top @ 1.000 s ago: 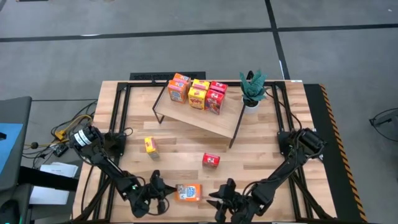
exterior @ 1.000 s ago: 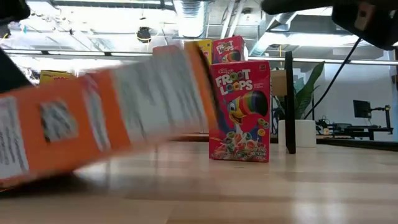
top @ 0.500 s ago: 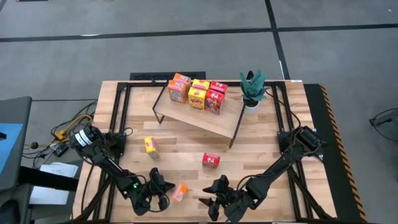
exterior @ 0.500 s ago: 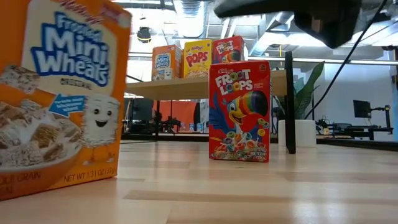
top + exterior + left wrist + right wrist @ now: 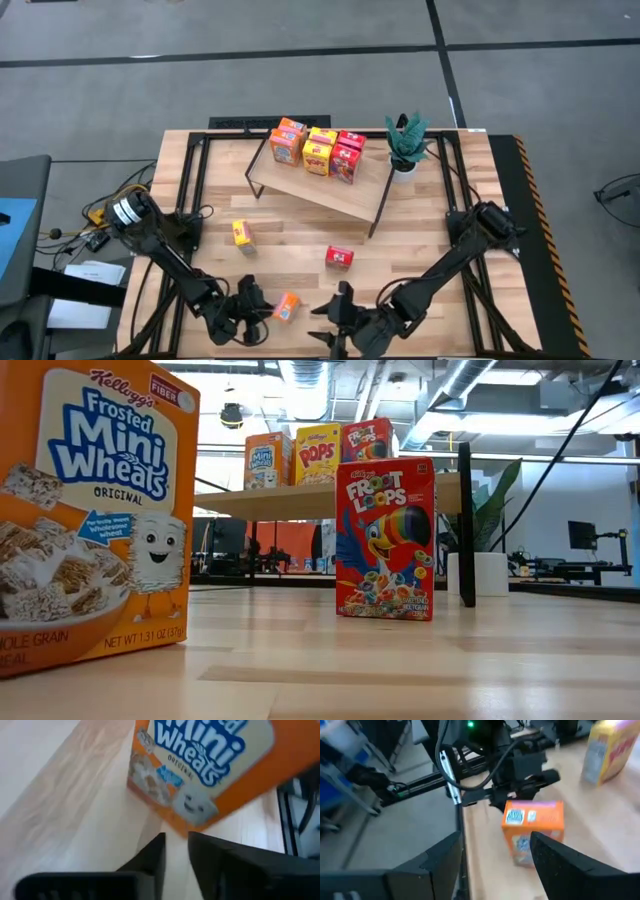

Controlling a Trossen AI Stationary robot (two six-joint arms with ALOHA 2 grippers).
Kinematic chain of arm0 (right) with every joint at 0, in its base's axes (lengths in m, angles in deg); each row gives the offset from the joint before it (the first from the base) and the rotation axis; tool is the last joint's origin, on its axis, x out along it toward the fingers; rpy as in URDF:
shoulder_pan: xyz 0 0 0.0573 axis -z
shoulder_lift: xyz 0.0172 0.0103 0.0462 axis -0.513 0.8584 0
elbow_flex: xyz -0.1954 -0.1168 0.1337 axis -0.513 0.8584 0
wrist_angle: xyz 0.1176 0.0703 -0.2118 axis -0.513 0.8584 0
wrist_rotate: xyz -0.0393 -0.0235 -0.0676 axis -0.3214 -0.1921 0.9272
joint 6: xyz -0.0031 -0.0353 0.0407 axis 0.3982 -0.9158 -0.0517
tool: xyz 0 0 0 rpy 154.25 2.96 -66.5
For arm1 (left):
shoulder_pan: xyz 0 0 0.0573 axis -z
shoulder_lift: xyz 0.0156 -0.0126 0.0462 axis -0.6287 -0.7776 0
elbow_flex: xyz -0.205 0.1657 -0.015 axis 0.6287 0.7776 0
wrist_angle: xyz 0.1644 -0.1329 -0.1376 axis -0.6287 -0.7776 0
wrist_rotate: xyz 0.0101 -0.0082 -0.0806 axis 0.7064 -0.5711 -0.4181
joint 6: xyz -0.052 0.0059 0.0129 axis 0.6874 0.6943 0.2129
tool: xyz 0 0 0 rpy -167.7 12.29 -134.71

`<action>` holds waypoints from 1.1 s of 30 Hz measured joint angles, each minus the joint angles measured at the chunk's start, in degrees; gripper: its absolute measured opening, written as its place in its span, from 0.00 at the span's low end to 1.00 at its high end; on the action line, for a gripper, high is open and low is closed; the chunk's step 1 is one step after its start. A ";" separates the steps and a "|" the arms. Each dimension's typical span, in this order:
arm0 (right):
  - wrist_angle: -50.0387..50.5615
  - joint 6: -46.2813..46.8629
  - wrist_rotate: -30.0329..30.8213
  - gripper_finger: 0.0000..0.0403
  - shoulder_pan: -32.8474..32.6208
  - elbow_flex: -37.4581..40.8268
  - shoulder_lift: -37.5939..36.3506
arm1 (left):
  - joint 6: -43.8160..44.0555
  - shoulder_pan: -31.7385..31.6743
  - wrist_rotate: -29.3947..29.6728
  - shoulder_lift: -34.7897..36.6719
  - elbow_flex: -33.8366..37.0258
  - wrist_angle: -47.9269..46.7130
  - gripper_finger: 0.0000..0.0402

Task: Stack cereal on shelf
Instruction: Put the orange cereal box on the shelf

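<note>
An orange Mini Wheats cereal box (image 5: 286,307) (image 5: 95,510) stands upright on its bottom end near the table's near edge, between my two grippers. My left gripper (image 5: 262,305) (image 5: 176,837) is on its left, fingers a narrow gap apart with nothing between them, tips at the box's lower edge. My right gripper (image 5: 328,318) (image 5: 495,865) hovers wide open to the box's right, raised above the table. A red Froot Loops box (image 5: 339,257) (image 5: 385,540) and a yellow box (image 5: 242,235) stand farther in. The shelf (image 5: 330,185) carries several boxes (image 5: 318,150). My left gripper's fingertips (image 5: 160,840) come slanting down at the orange box's lower corner (image 5: 182,825) from the table's left. Whether they touch it I cannot tell. The box stands on the table on its own.
A potted plant (image 5: 405,140) stands beside the shelf's right end. Bare wood lies between the loose boxes and the shelf's black legs (image 5: 378,212). The table's near edge is close behind both grippers.
The orange box, which lay tipped between the grippers, has been turned up and stands upright, front facing the near edge. My right gripper has opened wider, risen out of the low view and drawn off from the box.
</note>
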 joint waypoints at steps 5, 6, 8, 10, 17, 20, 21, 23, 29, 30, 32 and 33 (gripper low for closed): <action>12.53 -1.80 -0.81 0.66 1.55 -7.73 -0.02 | 3.19 -0.01 -2.14 9.36 0.00 -15.25 0.37; 14.55 -2.26 -1.63 0.66 1.81 -8.77 -0.02 | 3.85 -0.01 -2.26 11.81 0.00 -18.03 0.41; 18.86 -2.77 -2.52 0.66 1.94 -10.65 -0.02 | 4.13 0.01 -3.49 16.97 0.00 -22.86 0.50; 23.75 -2.80 -2.98 0.66 1.83 -12.12 -0.04 | 4.80 0.00 -4.38 22.80 0.00 -28.26 0.58; 38.44 -2.38 -3.97 0.66 1.47 -14.46 -0.27 | 15.68 -1.71 -6.47 41.45 -0.02 -45.15 0.75; 37.08 -12.04 -5.94 0.66 1.51 -14.46 -0.31 | 16.47 -1.77 -5.22 45.81 0.00 -46.36 0.76; 35.70 -16.27 -6.45 0.66 1.50 -14.46 -0.31 | 15.98 -1.77 -4.80 46.62 0.00 -46.36 0.76; 32.97 -23.95 -8.71 0.66 2.15 -14.51 -0.33 | 15.59 -1.96 -4.37 47.25 0.00 -46.41 0.76; 31.99 -38.26 -23.64 0.66 9.26 -15.97 -0.32 | 16.58 -2.11 -3.45 45.77 0.00 -46.59 0.76; 31.73 -40.55 -25.10 0.66 10.49 -15.97 -0.23 | 16.96 -2.11 -3.37 45.39 0.00 -46.60 0.76; 30.66 -45.20 -28.87 0.66 12.44 -15.97 -0.06 | 17.64 -2.11 -3.57 44.68 0.00 -46.58 0.76; 29.94 -46.97 -30.71 0.66 13.26 -15.97 -0.04 | 18.16 -2.09 -3.59 44.28 0.00 -46.63 0.76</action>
